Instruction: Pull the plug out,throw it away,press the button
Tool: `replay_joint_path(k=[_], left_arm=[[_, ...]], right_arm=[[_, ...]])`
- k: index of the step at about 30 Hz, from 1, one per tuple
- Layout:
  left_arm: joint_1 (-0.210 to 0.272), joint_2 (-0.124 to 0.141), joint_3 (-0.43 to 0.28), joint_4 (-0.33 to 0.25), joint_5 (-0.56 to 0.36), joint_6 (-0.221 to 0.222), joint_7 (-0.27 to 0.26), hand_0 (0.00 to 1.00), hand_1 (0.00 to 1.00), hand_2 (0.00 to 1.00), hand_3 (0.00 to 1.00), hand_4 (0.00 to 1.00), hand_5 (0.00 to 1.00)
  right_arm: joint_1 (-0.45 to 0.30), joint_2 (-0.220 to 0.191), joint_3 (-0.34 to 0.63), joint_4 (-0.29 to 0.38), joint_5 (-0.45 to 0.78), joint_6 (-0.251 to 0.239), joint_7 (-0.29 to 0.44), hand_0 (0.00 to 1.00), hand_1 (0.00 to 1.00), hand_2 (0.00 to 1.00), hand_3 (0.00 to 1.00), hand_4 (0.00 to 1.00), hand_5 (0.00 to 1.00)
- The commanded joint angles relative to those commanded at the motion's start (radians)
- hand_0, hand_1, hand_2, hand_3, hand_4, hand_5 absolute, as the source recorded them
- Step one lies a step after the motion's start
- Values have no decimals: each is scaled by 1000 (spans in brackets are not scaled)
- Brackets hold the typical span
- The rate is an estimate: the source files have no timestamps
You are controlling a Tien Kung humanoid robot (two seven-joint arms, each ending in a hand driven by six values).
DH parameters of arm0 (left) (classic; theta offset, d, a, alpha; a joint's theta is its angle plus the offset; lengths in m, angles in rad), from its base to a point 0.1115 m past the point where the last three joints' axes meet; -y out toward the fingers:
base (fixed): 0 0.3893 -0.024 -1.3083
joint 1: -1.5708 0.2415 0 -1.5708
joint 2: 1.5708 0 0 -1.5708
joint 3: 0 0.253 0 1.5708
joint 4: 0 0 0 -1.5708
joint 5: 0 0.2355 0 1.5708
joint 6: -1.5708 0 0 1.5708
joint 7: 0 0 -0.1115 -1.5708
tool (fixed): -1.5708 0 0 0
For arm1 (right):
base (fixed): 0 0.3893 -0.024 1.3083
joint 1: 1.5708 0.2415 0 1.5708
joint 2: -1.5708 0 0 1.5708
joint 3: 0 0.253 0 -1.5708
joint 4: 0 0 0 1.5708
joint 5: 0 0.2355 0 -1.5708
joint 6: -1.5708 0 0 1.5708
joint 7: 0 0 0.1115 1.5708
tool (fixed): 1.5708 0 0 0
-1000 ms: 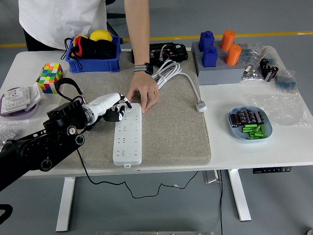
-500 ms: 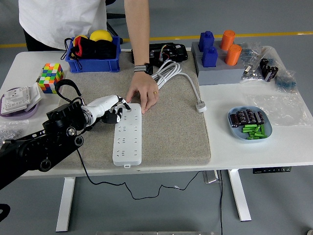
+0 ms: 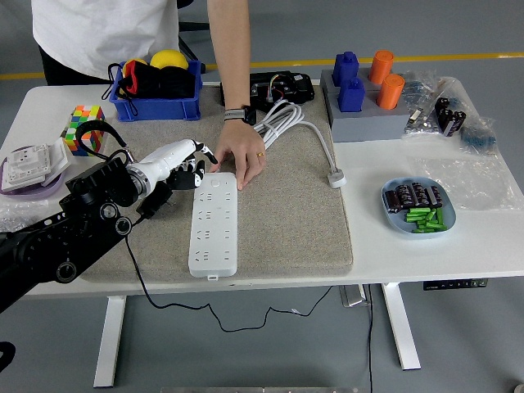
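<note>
power strip (image 3: 214, 224) just right of robot hand (image 3: 182, 160)

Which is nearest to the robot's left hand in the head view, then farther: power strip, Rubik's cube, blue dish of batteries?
From the left hand:
1. Power strip, just to its right on the grey mat.
2. Rubik's cube, back-left, near the table's left side.
3. Blue dish of batteries, far across on the right.

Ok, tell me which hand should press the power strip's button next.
Left. The left hand hovers beside the far end of the power strip, next to the person's hand resting on it. The right arm is out of view.
</note>
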Motion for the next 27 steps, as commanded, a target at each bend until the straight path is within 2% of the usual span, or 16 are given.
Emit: replay_joint_path(k=[4, 5, 10, 11, 16, 17, 22, 23, 27], left_arm=[[44, 11, -85, -32, 15, 4, -13, 76, 98, 172, 698, 327, 2], [58, 13, -112, -39, 17, 5, -17, 208, 295, 405, 739, 587, 2], [132, 26, -252, -62, 38, 28, -55, 208, 295, 405, 739, 587, 2], [146, 28, -281, -65, 42, 34, -64, 595, 634, 595, 759, 641, 2], [218, 34, -434, -73, 62, 67, -108, 595, 634, 595, 759, 641, 2], [225, 35, -452, -75, 63, 71, -112, 794, 781, 732, 787, 658, 2], [285, 36, -576, -109, 63, 98, -150, 794, 781, 732, 787, 658, 2], [293, 37, -592, -114, 62, 101, -157, 817, 809, 754, 804, 669, 4], [335, 48, -645, -120, 53, 116, -198, 817, 809, 754, 804, 669, 4]], right_arm=[[-2, 1, 1, -1, -2, 0, 0, 723, 678, 658, 650, 749, 604], [-2, 2, 1, -1, -2, 0, 0, 723, 676, 658, 650, 749, 604], [-2, 1, -1, 0, -3, 0, 0, 723, 676, 658, 650, 749, 604], [-1, 1, -1, 0, -4, 0, 0, 723, 676, 658, 650, 749, 603], [-1, 1, 3, 1, -6, 0, 0, 723, 676, 658, 650, 749, 603], [-1, 0, 4, 0, -6, 0, 0, 724, 677, 657, 649, 749, 604], [1, 0, 5, 0, -7, 0, 0, 724, 677, 657, 649, 749, 604], [2, 0, 5, 0, -8, 0, 0, 724, 678, 657, 650, 749, 604], [7, 0, 7, 1, -10, 0, 0, 724, 678, 657, 650, 749, 604]])
